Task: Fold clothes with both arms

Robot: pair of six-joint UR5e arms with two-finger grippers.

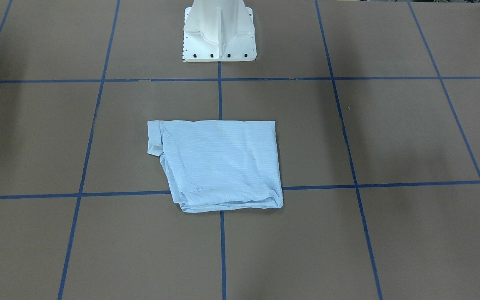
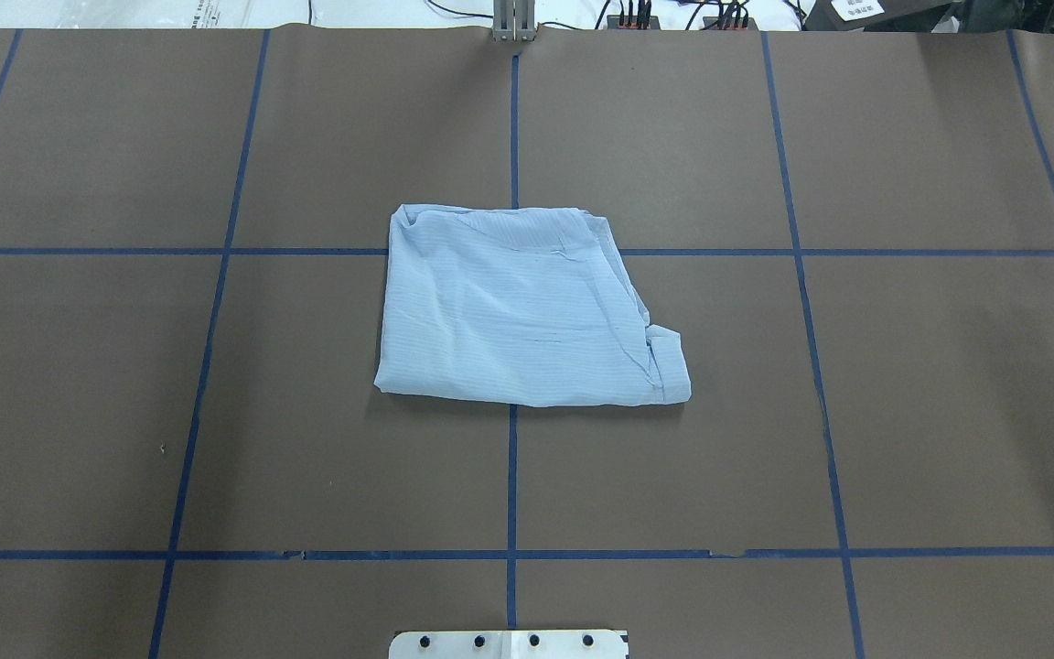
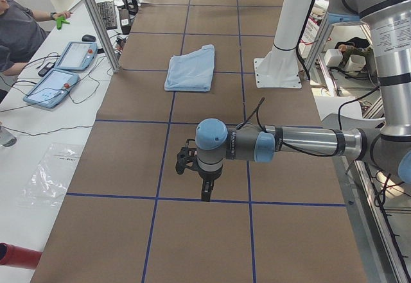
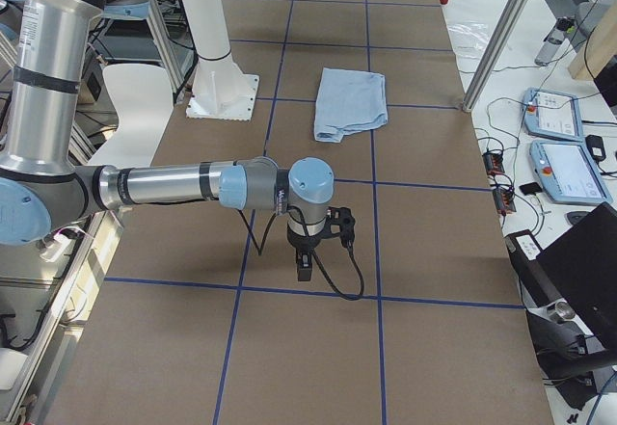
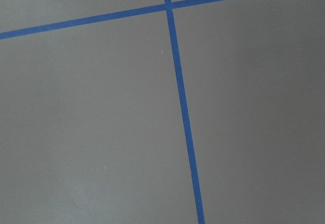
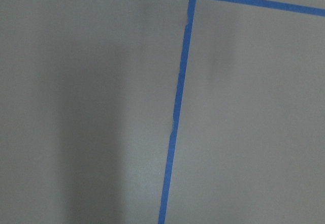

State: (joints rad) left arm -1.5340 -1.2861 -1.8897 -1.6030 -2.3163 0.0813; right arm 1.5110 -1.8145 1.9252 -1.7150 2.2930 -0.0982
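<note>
The clothes are one light-blue striped shirt (image 2: pixel 520 307), lying folded into a flat, roughly square packet in the middle of the brown table (image 2: pixel 930 394). It also shows in the front view as the same shirt (image 1: pixel 219 162), with a small flap at one corner. Neither arm touches it. My left arm (image 3: pixel 302 143) reaches out low over the table's near end in the left side view, its gripper (image 3: pixel 205 192) pointing down far from the shirt. The right gripper (image 4: pixel 303 266) hangs likewise in the right side view. I cannot tell whether either is open or shut.
The white pedestal base (image 1: pixel 219 35) stands behind the shirt. Blue tape lines (image 2: pixel 512 476) divide the table into squares. A person (image 3: pixel 16 36) sits beside tablets (image 3: pixel 54 85) on the side bench. Both wrist views show only bare table and tape.
</note>
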